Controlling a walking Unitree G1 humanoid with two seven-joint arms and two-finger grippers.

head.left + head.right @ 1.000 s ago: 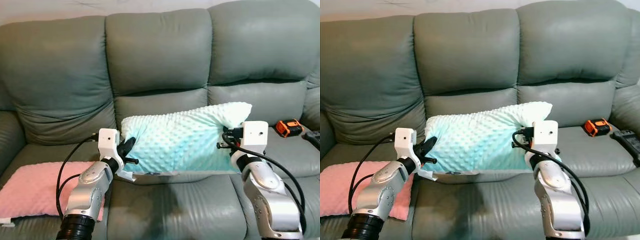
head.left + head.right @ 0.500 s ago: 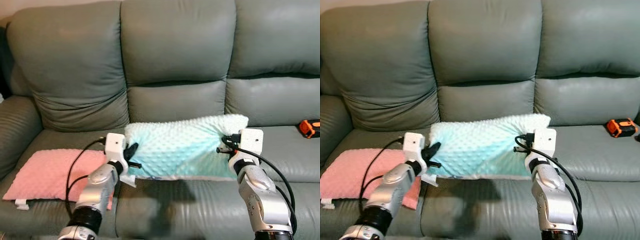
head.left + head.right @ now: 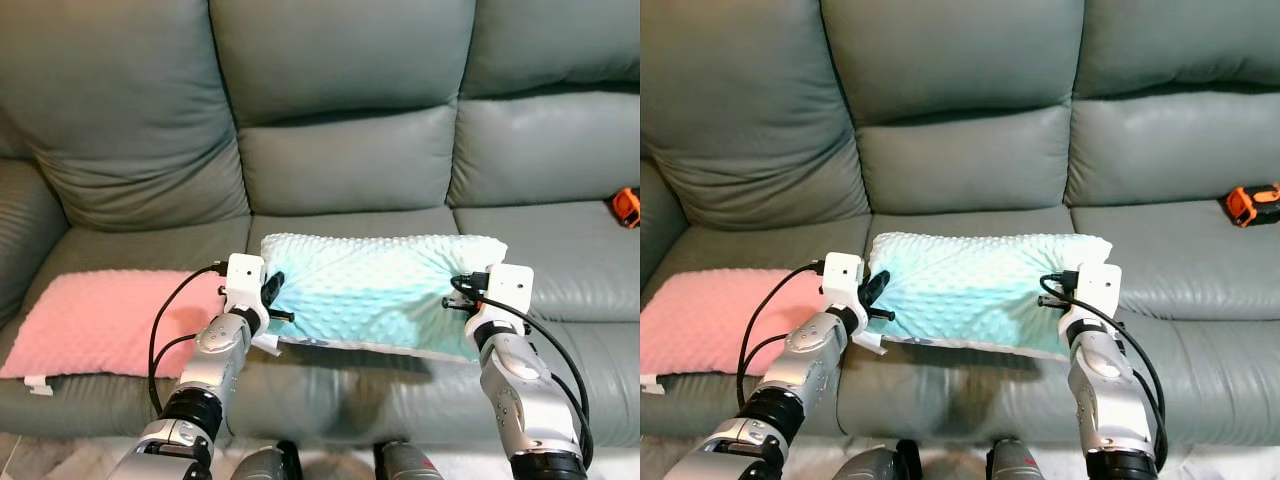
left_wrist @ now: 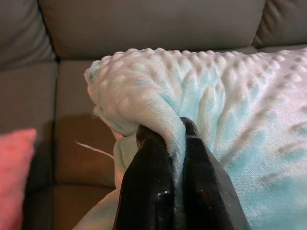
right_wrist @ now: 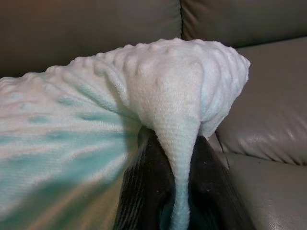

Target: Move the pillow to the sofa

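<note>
**Soft pillow pinched at both ends over the sofa's middle seat**

Taking the sofa [image 3: 340,160] as the landmark and reading from its left end: a pink pillow [image 3: 100,320] lies flat on the left seat cushion. Just beside it, at the seam to the middle seat, the left pincer [image 3: 268,298] is pressed together on a fold of fabric at the left end of the mint dotted pillow [image 3: 380,290]. In the left wrist view the two black fingers [image 4: 148,191] squeeze a ridge of the plush cover between them.

The mint dotted pillow spans the front of the sofa's middle seat cushion, lying low across it; whether it rests fully on the leather or hangs just above cannot be told.

At its right end the right pincer [image 3: 458,296] is likewise pinching a gathered corner, the cloth bunched into a narrow pleat. Farther right, on the sofa's right seat, sits a small orange object [image 3: 627,206].

The pillow looks light, limp and fluffy: it stays nearly straight between the two grips, but its cover bunches easily. A one-point hold would likely let it droop or slip, so the end corners, where fabric gathers thick, seem the safest places to hold. It seems in no way fragile.
</note>
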